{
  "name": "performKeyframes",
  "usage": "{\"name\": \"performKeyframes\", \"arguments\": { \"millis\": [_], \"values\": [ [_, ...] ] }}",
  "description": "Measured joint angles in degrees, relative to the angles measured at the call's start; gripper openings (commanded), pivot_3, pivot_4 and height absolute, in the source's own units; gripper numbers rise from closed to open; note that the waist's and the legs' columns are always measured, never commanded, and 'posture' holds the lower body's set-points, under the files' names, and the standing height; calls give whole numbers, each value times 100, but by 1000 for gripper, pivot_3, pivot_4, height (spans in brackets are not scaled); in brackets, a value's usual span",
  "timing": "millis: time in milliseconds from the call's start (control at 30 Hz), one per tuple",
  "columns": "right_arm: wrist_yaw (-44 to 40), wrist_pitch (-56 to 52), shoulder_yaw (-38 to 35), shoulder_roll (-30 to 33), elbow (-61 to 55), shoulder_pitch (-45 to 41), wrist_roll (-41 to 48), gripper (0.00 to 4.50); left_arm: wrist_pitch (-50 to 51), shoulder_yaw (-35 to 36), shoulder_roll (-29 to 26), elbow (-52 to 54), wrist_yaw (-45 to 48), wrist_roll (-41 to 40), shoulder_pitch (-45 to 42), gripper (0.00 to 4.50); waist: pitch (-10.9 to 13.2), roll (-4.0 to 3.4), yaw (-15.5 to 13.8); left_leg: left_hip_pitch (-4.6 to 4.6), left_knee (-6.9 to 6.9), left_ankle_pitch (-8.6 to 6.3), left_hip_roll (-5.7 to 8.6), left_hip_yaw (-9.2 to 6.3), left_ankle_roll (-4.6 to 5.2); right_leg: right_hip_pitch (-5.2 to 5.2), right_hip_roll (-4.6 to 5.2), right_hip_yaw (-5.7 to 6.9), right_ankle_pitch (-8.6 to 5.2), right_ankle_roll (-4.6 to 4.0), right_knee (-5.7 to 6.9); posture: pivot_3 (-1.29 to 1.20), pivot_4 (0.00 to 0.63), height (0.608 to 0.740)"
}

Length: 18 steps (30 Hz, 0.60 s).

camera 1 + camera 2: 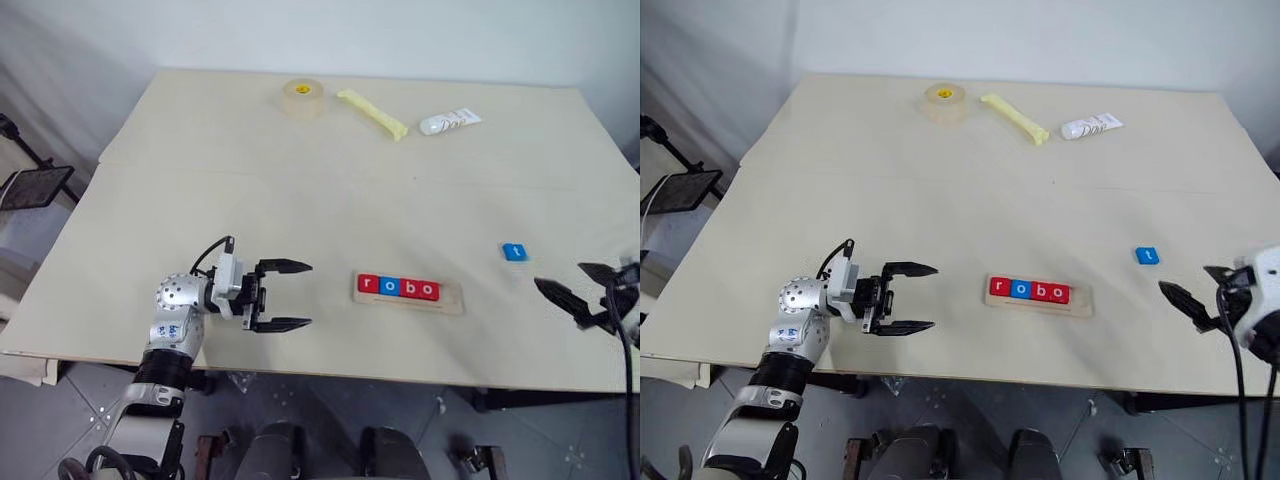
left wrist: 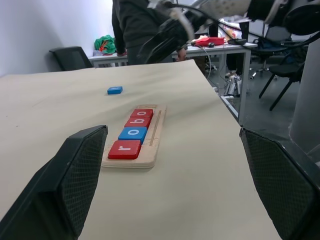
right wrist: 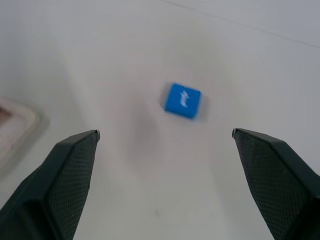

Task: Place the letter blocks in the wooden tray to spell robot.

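- left gripper (image 1: pixel 292 295) released, empty, hovering left of the wooden tray (image 1: pixel 409 292), pointing at it
- tray on surface (image 1: pixel 300 180), holds four letter blocks (image 1: pixel 398 287) r-o-b-o, last slot free
- blue t block (image 1: pixel 514 251) loose on surface, right of tray
- right gripper (image 1: pixel 1196 290) released, empty, near t block

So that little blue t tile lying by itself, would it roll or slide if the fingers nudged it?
The blue t tile looks flat and square, so it would probably slide on the smooth table rather than roll or tip. It seems stiff and likely light. Being so low, it may be fiddly to pinch by its edges.
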State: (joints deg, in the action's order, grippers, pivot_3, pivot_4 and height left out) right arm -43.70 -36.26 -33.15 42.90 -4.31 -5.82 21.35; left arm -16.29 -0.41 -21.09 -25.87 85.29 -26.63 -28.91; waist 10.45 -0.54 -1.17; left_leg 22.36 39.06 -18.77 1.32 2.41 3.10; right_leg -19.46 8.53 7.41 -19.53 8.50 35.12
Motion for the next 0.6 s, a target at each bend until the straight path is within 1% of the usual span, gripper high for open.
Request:
{"name": "performKeyframes", "arguments": {
  "millis": [100,200,400,533,600],
  "values": [
    [333,147,468,-125,597,-575,-148,4458,2,4,-4,19,5,0,-2,4500,0,-1,-13,3,1,0,3,-1,1,-3,2,0,0,0,2,0,150,740],
    [699,498,830,-252,1481,-1178,-423,4458,3,32,-39,39,-3,0,21,4500,0,-1,-14,4,1,1,6,-2,2,-4,3,0,0,0,3,0,150,740],
    [940,1002,1167,-309,2513,-1671,-618,4458,11,50,-120,171,-56,-1,122,4500,0,-1,11,6,-3,1,5,-7,2,-6,3,5,0,0,8,0,150,740],
    [992,1130,1299,-459,2784,-1809,-653,4458,21,52,-145,280,-117,-1,257,4500,0,-1,39,5,-3,1,1,-7,1,-7,1,6,0,0,10,0,150,740],
    [1014,1164,1311,-507,2861,-1836,-644,4079,27,53,-152,293,-143,-1,262,4500,0,-1,43,4,-3,1,2,-7,1,-6,2,4,0,0,12,0,150,740]
  ]
}}
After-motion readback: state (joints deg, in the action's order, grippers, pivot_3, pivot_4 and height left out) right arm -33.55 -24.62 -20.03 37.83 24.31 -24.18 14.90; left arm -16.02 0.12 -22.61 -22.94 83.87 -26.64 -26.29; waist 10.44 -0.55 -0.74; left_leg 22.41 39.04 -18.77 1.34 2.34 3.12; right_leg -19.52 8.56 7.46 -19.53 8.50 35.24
